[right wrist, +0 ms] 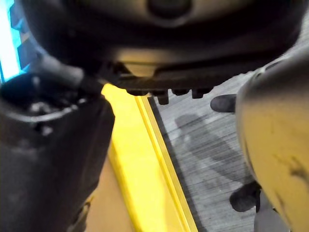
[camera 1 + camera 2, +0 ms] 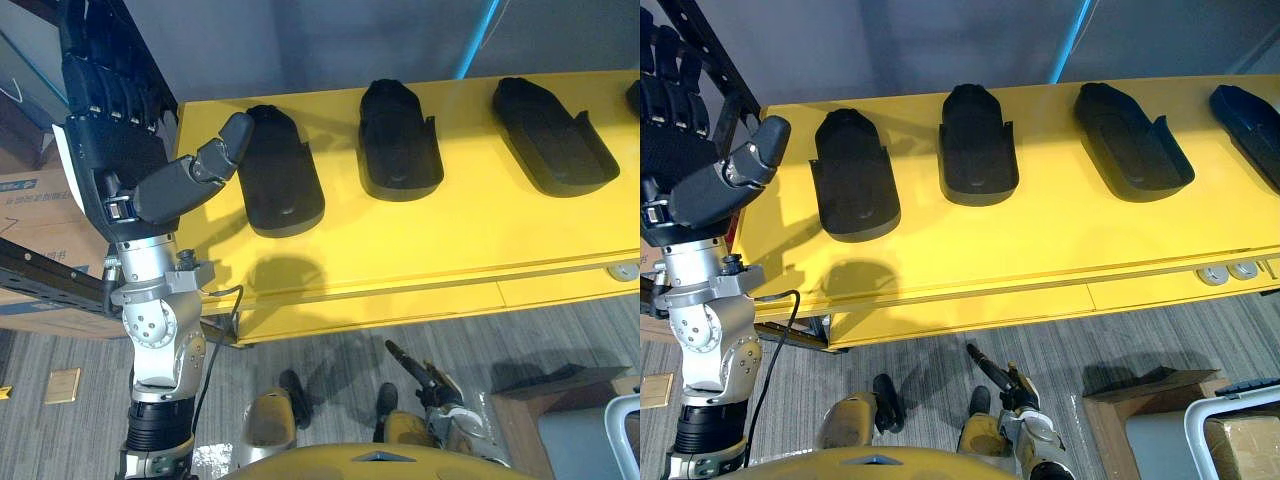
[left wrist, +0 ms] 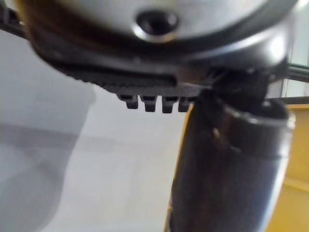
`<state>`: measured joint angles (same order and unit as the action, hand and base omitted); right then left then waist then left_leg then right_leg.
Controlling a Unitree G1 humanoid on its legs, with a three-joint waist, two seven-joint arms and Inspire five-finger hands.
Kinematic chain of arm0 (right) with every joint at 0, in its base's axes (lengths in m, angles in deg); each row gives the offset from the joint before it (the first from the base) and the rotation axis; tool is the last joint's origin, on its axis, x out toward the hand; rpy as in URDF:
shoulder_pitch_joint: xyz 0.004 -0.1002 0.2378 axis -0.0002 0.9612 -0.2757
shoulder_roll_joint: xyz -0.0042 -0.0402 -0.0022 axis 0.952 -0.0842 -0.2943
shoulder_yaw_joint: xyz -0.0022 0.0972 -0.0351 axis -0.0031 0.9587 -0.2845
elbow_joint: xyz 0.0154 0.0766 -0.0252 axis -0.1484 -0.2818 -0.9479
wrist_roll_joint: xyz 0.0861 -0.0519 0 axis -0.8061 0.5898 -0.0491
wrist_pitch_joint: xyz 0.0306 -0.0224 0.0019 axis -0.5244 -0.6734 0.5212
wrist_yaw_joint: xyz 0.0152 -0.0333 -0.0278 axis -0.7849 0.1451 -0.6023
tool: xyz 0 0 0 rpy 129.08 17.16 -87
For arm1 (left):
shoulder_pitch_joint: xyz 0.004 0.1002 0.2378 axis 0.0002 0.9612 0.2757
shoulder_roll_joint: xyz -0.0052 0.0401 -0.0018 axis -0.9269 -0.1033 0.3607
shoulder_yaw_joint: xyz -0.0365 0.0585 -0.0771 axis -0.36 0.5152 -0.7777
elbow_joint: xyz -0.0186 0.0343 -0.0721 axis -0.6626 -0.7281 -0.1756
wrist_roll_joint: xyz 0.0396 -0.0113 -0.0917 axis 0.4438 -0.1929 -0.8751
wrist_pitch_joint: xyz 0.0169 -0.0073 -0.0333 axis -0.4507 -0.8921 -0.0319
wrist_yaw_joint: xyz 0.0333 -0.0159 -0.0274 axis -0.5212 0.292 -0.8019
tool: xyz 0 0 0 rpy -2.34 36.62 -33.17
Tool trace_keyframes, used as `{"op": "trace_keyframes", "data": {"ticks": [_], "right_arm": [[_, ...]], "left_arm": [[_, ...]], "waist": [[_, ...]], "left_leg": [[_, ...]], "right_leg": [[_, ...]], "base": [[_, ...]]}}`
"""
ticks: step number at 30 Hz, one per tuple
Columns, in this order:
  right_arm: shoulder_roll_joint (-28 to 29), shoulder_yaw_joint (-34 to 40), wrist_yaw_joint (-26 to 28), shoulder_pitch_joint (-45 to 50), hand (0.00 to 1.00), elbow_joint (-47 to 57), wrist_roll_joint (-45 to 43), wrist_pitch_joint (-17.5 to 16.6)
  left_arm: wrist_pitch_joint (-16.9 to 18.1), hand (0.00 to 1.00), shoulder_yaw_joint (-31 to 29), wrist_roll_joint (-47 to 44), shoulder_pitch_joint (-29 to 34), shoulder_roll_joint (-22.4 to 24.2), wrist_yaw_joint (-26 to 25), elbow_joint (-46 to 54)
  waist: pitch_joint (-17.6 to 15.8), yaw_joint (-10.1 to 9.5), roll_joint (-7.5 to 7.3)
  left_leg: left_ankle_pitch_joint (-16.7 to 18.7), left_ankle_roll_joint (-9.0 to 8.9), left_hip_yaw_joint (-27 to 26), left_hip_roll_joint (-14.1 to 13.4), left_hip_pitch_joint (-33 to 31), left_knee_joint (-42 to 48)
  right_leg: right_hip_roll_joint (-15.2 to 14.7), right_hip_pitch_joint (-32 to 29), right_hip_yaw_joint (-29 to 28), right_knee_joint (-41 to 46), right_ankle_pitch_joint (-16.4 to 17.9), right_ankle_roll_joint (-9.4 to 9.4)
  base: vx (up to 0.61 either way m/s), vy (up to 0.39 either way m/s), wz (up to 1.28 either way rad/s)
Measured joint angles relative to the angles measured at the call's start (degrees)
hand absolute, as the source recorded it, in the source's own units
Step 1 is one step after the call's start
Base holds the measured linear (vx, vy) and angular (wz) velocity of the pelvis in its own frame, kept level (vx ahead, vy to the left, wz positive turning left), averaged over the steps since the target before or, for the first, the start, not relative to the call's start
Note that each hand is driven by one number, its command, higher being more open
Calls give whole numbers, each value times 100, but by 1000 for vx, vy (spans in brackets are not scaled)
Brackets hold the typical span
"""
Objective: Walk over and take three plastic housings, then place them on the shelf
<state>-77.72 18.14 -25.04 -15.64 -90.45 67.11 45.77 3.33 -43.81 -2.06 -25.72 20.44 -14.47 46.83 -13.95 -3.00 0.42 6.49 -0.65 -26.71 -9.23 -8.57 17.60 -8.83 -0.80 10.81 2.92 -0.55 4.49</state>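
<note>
The left hand (image 2: 110, 150) is up with straight fingers, holding nothing. A black housing (image 2: 280, 180) lies on the yellow bench (image 2: 450, 240) beside its thumb.

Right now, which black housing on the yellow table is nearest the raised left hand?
The leftmost housing: the thumb of the left hand points toward it; the others lie farther right.

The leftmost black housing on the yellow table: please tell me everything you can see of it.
The leftmost housing is a black plastic shell with a rounded far end, raised side walls and a shallow hollow facing up. It lies flat on the yellow table, apart from the next housing. The open left hand is raised beside it, not holding it.
</note>
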Motion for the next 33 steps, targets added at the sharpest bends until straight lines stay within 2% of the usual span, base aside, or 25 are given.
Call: {"op": "trace_keyframes", "data": {"ticks": [7, 11, 15, 19, 22, 23, 25, 28, 33], "right_arm": [[13, 250, 121, 34, 100, 3, -246, -420], [12, 516, 132, 72, 100, 131, -248, -683], [3, 676, 146, 130, 100, 215, -234, -695], [4, 691, 202, 153, 100, 216, -223, -680], [3, 696, 219, 144, 100, 218, -174, -647], [3, 696, 224, 130, 100, 220, -168, -635], [2, 696, 262, 96, 100, 321, -127, -610], [-67, 685, 325, 40, 100, 344, 46, -542], [-277, 632, 324, 32, 100, 340, 59, -390]], "left_arm": [[70, 100, -309, 470, 213, 226, -880, 1], [133, 100, -671, 616, 210, 246, -1409, 1], [204, 100, -714, 646, 208, 246, -1298, 104], [70, 100, -704, 611, 310, 238, -559, 440], [-177, 100, -673, 67, 726, 211, 704, 532], [-266, 100, -652, -77, 795, 194, 954, 532], [-685, 100, -558, -643, 1079, 61, 2006, 526], [-1130, 100, -446, -1198, 1453, -166, 2875, 459], [-1391, 100, -366, -1734, 1564, -213, 3639, 0]], "waist": [[11, 23, -67], [-45, 28, -81], [-151, 29, -31], [-191, 44, 44], [-211, 83, 142], [-206, 82, 152], [-223, 85, 211], [-237, 82, 275], [-252, 48, 446]], "left_leg": [[-27, -10, 8, -20, -56, 87], [74, -100, 185, -45, -104, 249], [168, -110, 188, -63, -93, 289], [94, -72, 182, 72, -44, 95], [-78, -31, 148, 215, 77, -250], [-116, -30, 145, 235, 93, -314], [-278, -11, 143, 274, 131, -528], [-412, -44, 105, 289, 260, -791], [-610, -85, 89, 348, 500, -1215]], "right_leg": [[9, -162, 27, 229, 105, -41], [-3, -334, -97, 487, 247, -81], [-38, -335, -95, 600, 276, -52], [-142, -336, -61, 593, 273, -50], [-211, -335, -32, 539, 269, -41], [-214, -334, -30, 508, 260, -28], [-214, -333, 6, 400, 209, 40], [-183, -309, 3, 362, 209, 41], [-135, -192, 11, 234, 209, 42]], "base": [[-14, 4, -2], [-66, 11, -13], [-62, 23, 0], [-4, 33, 6], [35, 11, 3], [46, -17, 4], [63, -23, 4], [83, -38, -5], [50, -29, -2]]}}
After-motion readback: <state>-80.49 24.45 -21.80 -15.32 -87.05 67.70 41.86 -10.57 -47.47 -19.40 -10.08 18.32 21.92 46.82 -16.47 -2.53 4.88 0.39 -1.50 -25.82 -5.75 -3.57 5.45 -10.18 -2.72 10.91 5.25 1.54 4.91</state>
